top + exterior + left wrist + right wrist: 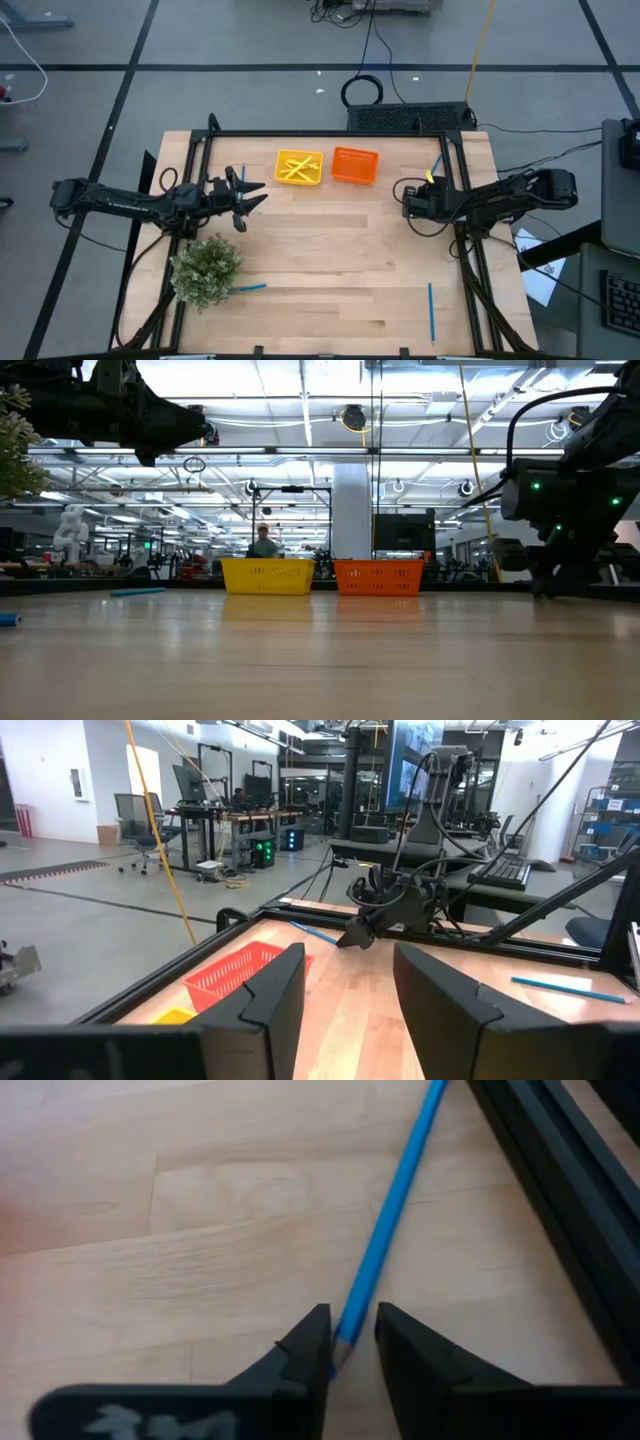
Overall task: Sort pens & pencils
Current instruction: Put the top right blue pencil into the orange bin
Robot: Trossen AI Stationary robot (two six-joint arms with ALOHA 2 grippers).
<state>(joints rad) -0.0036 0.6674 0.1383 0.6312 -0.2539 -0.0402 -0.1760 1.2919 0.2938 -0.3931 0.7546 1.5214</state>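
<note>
A blue pencil (390, 1210) lies flat on the table beside the black frame rail at the far right; it also shows in the high view (438, 162). My right gripper (352, 1352) points down over the pencil's near end, open to a narrow gap, with one finger on each side of it. My left gripper (350, 990) is open and empty above the table's far left (245, 195). Several yellow pencils lie in the yellow tray (298, 167). The orange tray (355, 165) stands next to it. Two more blue pencils lie near the plant (250, 288) and at the near right (431, 310). My right gripper's fingers stand across the blue pencil's end (345, 1342), coming from above. A gap shows between the pencil and one finger (400, 1345). Whether the other finger (305, 1348) touches the pencil, I cannot tell. The pencil lies on the table.
A bushy green plant (207, 268) stands at the near left, close to my left arm. A black frame (465, 250) runs along the table's far, left and right sides. The table's middle is bare wood (330, 250).
</note>
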